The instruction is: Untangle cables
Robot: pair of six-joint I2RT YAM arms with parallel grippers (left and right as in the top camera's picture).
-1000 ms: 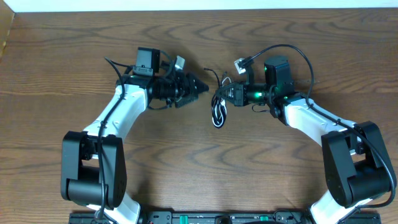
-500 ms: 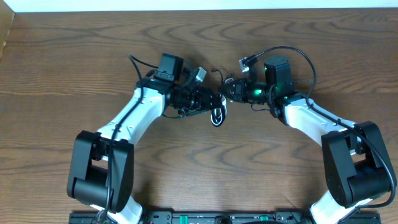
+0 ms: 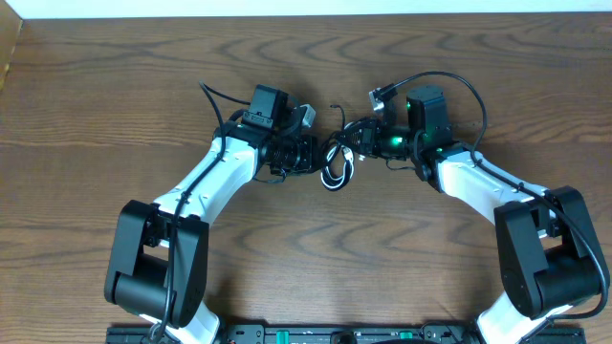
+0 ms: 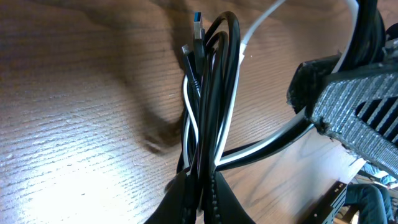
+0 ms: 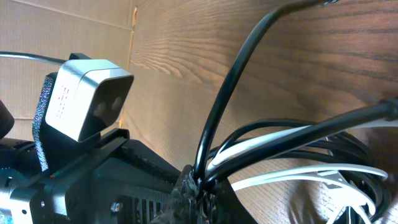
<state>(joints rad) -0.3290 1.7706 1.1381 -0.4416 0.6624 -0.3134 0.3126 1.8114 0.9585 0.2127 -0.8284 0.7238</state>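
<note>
The black and white cables [image 3: 334, 168] hang as one tangled bundle between my two grippers above the table's middle. In the left wrist view, black cable loops [image 4: 221, 93] and a white strand [image 4: 189, 118] run up out of my left gripper [image 4: 200, 200], whose jaws are shut on the bundle. A blue-tipped plug [image 4: 198, 27] sticks up at the bundle's top. My left gripper [image 3: 319, 160] meets the bundle from the left. My right gripper [image 3: 350, 143] holds it from the right. In the right wrist view that gripper [image 5: 202, 190] is shut on black cable strands [image 5: 235, 99], with white strands [image 5: 298, 174] looping beside them.
The two grippers stand very close, nearly tip to tip. The left arm's wrist camera [image 5: 87, 102] fills the left of the right wrist view. A thick black robot wire [image 3: 459, 88] arcs over the right arm. A cardboard edge [image 3: 10, 48] lies at the far left.
My left arm has swung right up to the bundle, and its jaws have gone from open to shut on the cables. The right arm has stayed put, still gripping.
</note>
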